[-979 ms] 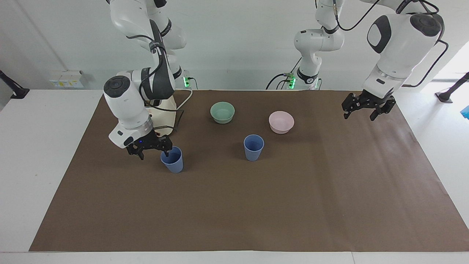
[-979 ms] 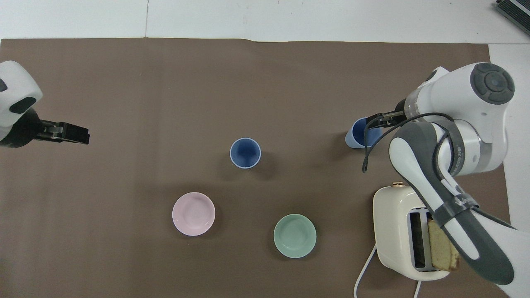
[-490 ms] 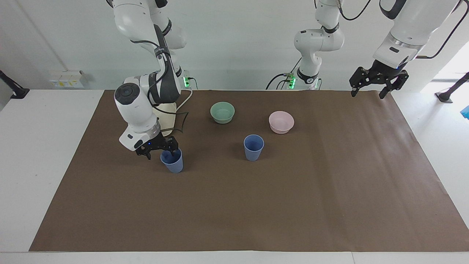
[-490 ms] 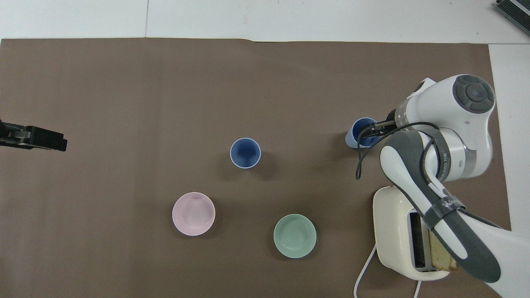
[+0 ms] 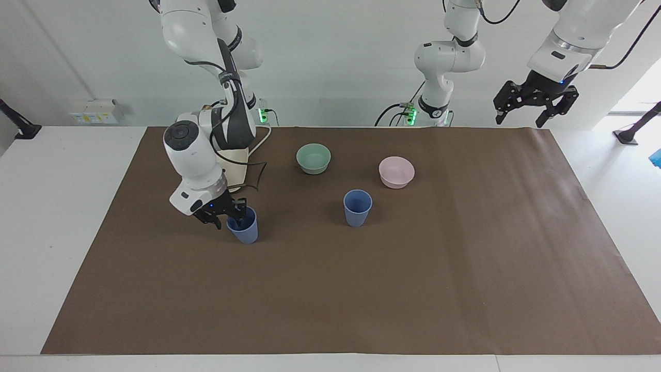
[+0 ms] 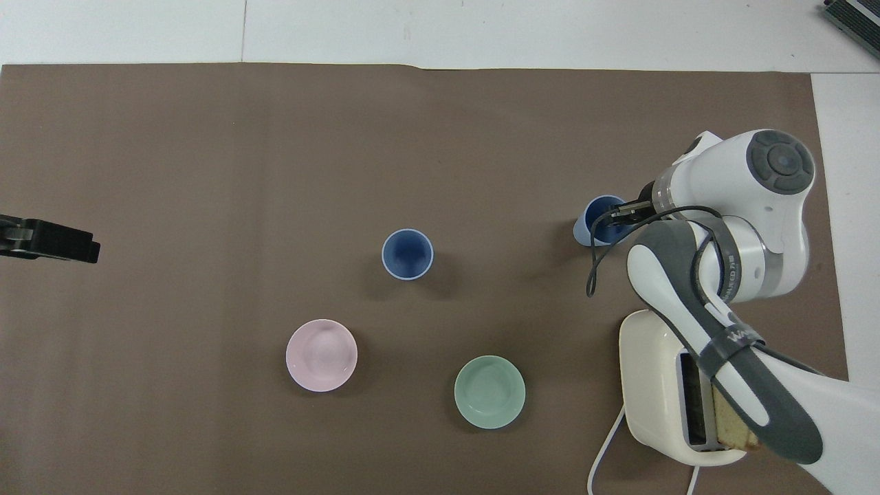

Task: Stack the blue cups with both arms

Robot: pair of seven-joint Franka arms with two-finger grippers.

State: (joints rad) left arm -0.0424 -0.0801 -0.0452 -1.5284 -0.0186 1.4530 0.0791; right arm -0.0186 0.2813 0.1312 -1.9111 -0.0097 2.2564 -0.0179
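Nearest me, the toaster (image 6: 646, 385) and two bowls (image 5: 313, 158) sit on my side of the middle cup (image 5: 357, 207); none of them has moved.

My left tool (image 5: 535, 98) is open and empty. It has lifted away over the last second and now is high over the left arm's end of the surface, well apart from the middle cup. That arm is still moving away.

Beside the middle cup, toward the right arm's end and slightly farther from me, stands the end cup (image 5: 244, 230), upright on the surface. My right tool (image 5: 230, 219) is down at its rim on the side away from the middle cup. It stood wide a second ago and looks narrower now, closing in on the cup's wall. I cannot tell whether it already grips.

So I judge the pick of the end cup is just beginning. Both cups are still apart, and nothing is stacked yet. Lifting before the hold is firm could tip the cup.
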